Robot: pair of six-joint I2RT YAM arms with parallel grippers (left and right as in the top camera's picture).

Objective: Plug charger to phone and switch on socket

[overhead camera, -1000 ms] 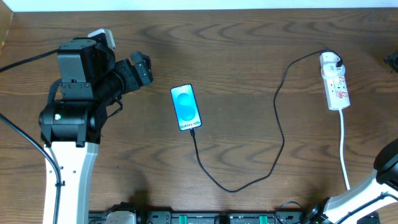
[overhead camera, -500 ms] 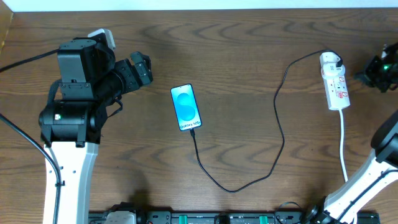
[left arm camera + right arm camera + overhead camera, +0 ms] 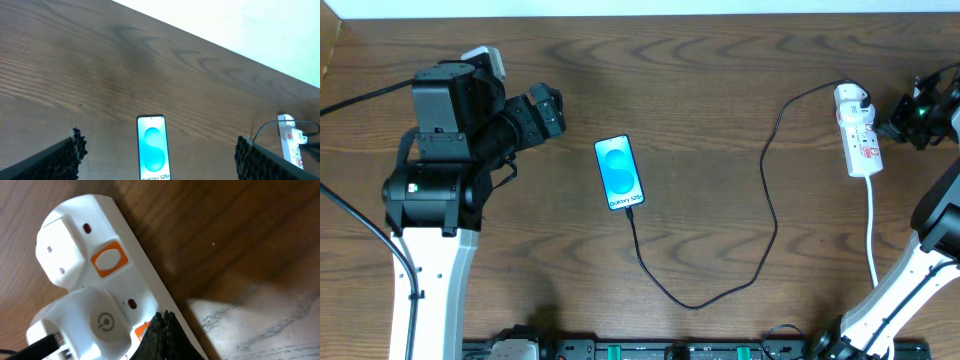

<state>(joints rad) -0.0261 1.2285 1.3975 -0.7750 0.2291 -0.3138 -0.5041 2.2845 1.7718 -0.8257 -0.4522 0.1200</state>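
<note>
The phone (image 3: 620, 172) lies screen up mid-table, blue screen lit, also in the left wrist view (image 3: 153, 154). The black charger cable (image 3: 760, 240) runs from the phone's lower end in a loop to its white adapter (image 3: 851, 99), which sits in the white socket strip (image 3: 861, 140). My left gripper (image 3: 546, 112) is open, left of the phone and apart from it (image 3: 157, 160). My right gripper (image 3: 902, 118) is shut and empty, just right of the strip. In the right wrist view its closed fingertips (image 3: 162, 322) are over the strip (image 3: 100, 225) by an orange switch (image 3: 108, 259), next to the adapter (image 3: 97, 325).
The strip's thick white cord (image 3: 873, 240) runs down toward the table's front right. The left arm's body (image 3: 440, 170) stands over the table's left side. A black rail (image 3: 650, 350) runs along the front edge.
My right gripper has come in from the right edge and moved left to the socket strip's side. The left arm, phone and cable have not moved.
</note>
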